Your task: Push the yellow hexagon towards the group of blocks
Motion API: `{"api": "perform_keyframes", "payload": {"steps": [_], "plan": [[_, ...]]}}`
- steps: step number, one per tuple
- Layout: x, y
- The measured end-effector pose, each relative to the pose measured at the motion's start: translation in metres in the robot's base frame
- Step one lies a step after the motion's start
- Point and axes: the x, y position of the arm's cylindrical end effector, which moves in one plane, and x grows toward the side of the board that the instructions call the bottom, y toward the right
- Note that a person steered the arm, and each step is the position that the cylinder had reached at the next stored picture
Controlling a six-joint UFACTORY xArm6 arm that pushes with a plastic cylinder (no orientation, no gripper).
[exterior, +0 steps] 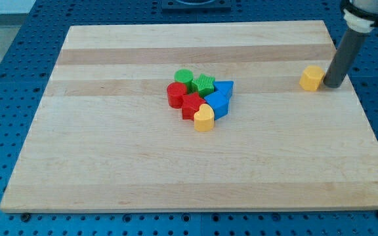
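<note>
The yellow hexagon (312,77) lies alone on the wooden board (110,164) at the view's right, upper half. My tip (333,86) stands just to the right of it, close to or touching its right side. The group of blocks sits near the board's middle: a green cylinder (184,78), a green star (204,84), a red cylinder (176,94), a red star (192,105), a blue triangle (224,88), a blue block (216,103) and a yellow heart (203,118). The hexagon lies well to the right of the group.
The board rests on a blue perforated table (5,78). The board's right edge (363,111) lies a little to the right of my tip.
</note>
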Motion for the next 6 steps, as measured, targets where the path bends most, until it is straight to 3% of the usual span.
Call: {"api": "perform_keyframes", "payload": {"steps": [3,6], "plan": [[0.005,-0.036],[-0.003,-0.11]]}}
